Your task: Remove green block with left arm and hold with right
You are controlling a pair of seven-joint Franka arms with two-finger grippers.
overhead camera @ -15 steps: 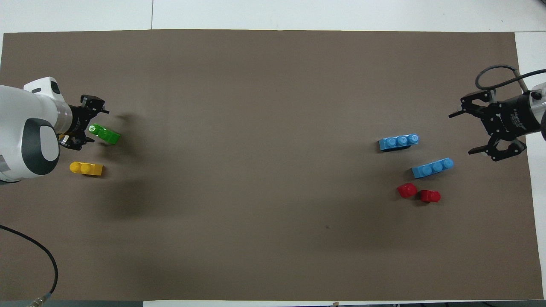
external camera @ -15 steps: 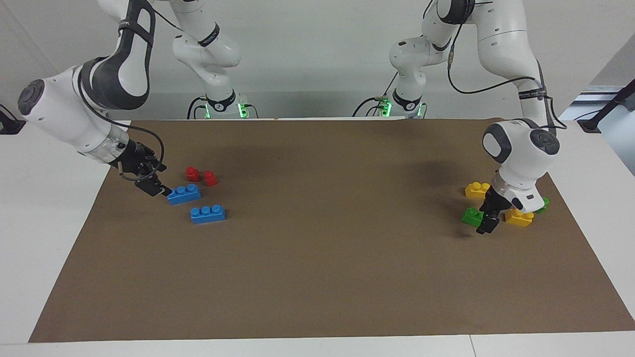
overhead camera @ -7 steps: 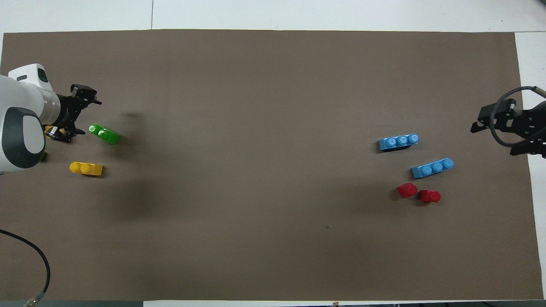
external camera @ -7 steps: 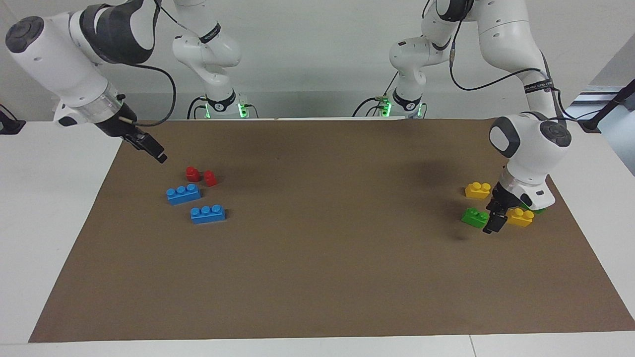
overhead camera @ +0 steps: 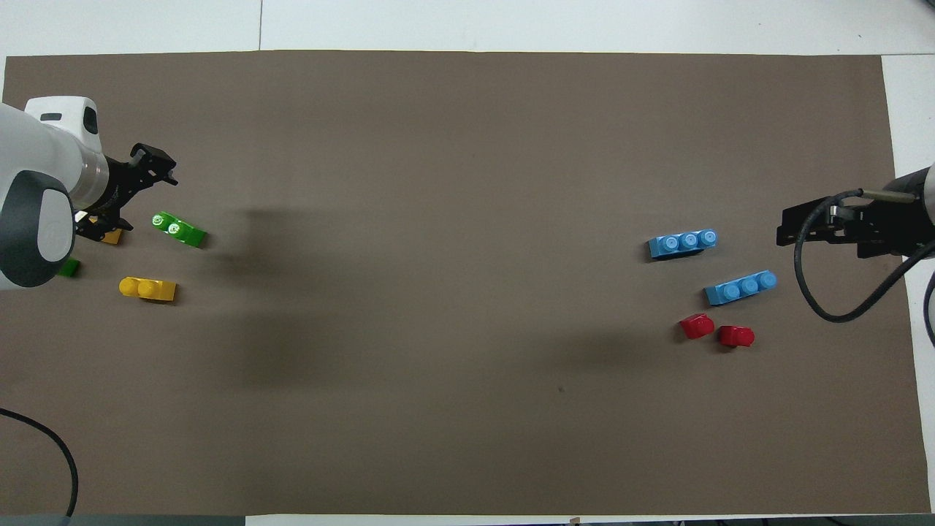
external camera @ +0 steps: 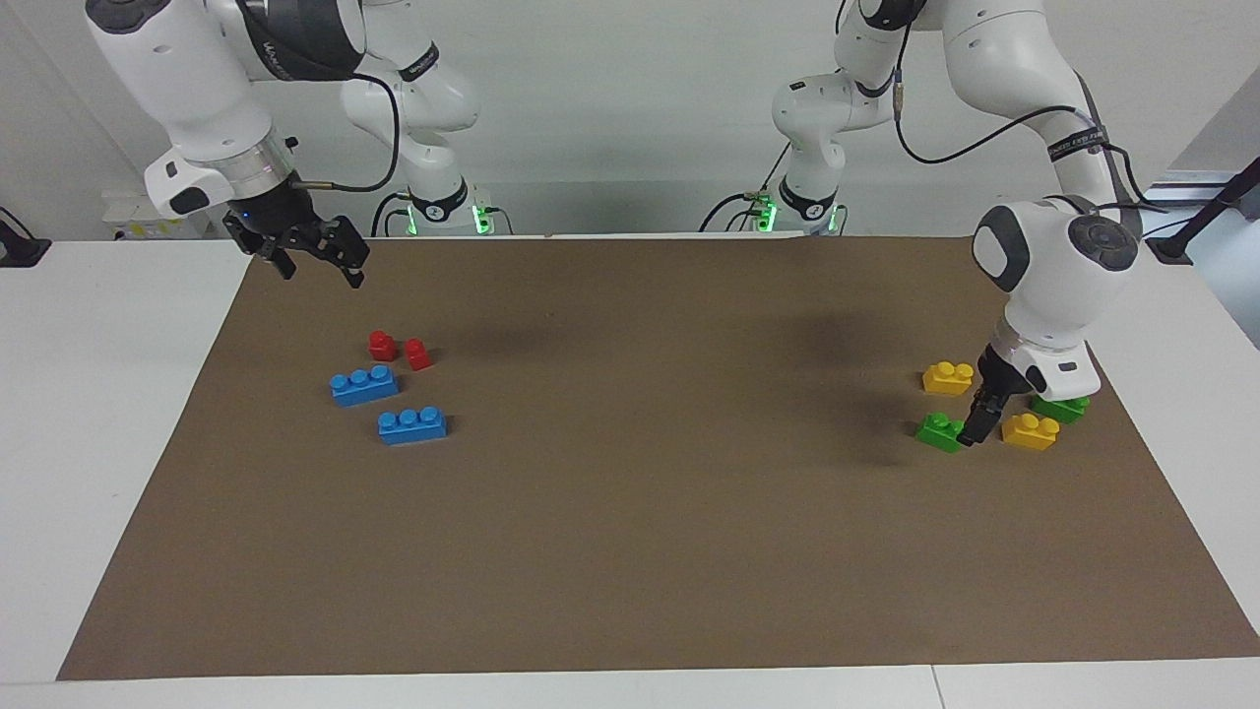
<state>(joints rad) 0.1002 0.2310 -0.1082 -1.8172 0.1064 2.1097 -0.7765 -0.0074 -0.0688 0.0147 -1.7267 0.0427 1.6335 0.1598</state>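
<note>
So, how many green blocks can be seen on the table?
2. One green block lies beside the left end effector. The other green block lies under the left arm's wrist, partly hidden, nearer to the robots than a yellow block.

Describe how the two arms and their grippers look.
Both arms have glossy white rounded shells with dark grey joint caps and black cables looped alongside. Each wrist ends in a black left gripper or right gripper with thin black jaws. Green lights glow at both bases.
</note>
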